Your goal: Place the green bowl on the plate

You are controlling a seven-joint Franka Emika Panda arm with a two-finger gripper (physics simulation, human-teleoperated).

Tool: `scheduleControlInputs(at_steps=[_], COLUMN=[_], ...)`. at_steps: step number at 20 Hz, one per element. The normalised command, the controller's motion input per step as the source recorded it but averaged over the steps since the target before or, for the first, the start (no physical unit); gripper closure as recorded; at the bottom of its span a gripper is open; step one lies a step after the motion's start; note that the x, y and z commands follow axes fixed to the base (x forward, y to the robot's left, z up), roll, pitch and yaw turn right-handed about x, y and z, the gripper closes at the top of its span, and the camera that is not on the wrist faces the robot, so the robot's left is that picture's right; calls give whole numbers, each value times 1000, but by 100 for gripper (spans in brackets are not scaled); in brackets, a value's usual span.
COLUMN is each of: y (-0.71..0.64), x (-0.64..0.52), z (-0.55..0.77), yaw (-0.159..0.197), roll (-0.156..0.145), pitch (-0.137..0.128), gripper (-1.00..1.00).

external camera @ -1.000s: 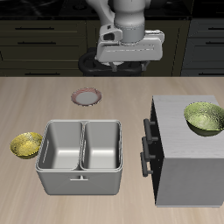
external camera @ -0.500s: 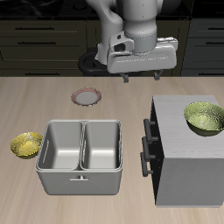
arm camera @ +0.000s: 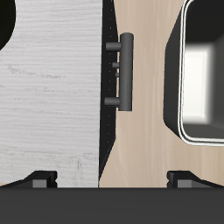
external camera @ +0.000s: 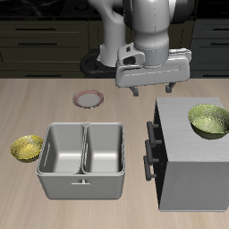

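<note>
The green bowl [external camera: 208,121] sits upright on top of the grey cabinet [external camera: 183,170]; the wrist view does not clearly show it. The plate [external camera: 89,98], pinkish-brown at the rim, lies flat on the table farther back, beyond the metal basin. My gripper [external camera: 150,89] hangs open in the air between plate and bowl, above the cabinet's back corner and touching neither. In the wrist view the gripper [arm camera: 112,179] has both fingertips [arm camera: 39,179] spread wide with nothing between them, over the cabinet's edge and its dark handles [arm camera: 122,72].
A double metal basin [external camera: 82,159] stands mid-table beside the cabinet and also appears in the wrist view as the basin [arm camera: 203,74]. A smaller yellow bowl [external camera: 27,148] sits beside the basin on the side away from the cabinet. Dark kitchen cupboards line the back.
The gripper has travelled sideways from above the plate's area toward the cabinet and dropped a little. It stays open, and nothing on the table moved.
</note>
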Motion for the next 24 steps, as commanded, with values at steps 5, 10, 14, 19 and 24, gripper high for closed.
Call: scheduleControlInputs(at_steps=[5, 10, 14, 19, 24], y=[157, 107, 280, 148, 81], x=[174, 128, 158, 79, 121], z=[26, 72, 58, 73, 91], yaw=[7, -10, -7, 1, -18], roll=[23, 10, 15, 18, -10], pitch=[1, -6, 1, -4, 2], gripper=[-100, -100, -100, -100, -100])
